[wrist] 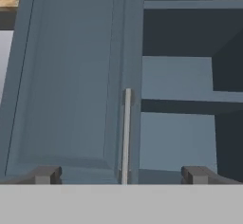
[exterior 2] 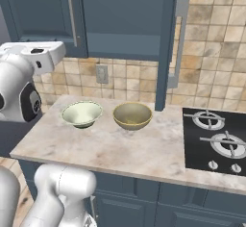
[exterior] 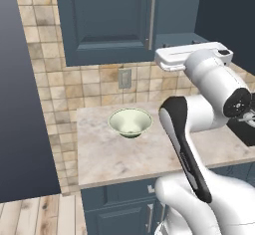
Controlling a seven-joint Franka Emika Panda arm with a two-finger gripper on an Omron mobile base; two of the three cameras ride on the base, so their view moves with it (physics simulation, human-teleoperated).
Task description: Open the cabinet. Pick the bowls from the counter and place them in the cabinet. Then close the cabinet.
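Note:
The cabinet (exterior 2: 120,19) hangs above the counter (exterior 2: 110,149). Its left door (wrist: 71,85) is shut, with a silver bar handle (wrist: 126,135). Its right door (exterior 2: 168,43) stands swung out, edge-on in the right base view. Behind it the dark inside shows, with a shelf (wrist: 190,106). My gripper (wrist: 122,175) is open, faces the cabinet front and holds nothing; the left door's handle is still ahead of its fingertips (wrist: 45,174). Two bowls sit side by side on the counter, the pale cream-green bowl (exterior 2: 82,113) (exterior: 130,122) on the left and the mustard bowl (exterior 2: 132,115) on the right.
A black stovetop (exterior 2: 216,139) with burners lies to the right of the counter. An outlet (exterior 2: 101,73) sits on the tiled wall behind the bowls. Blue base cabinets (exterior 2: 144,202) stand below. A dark tall panel (exterior: 20,104) borders the counter's left end.

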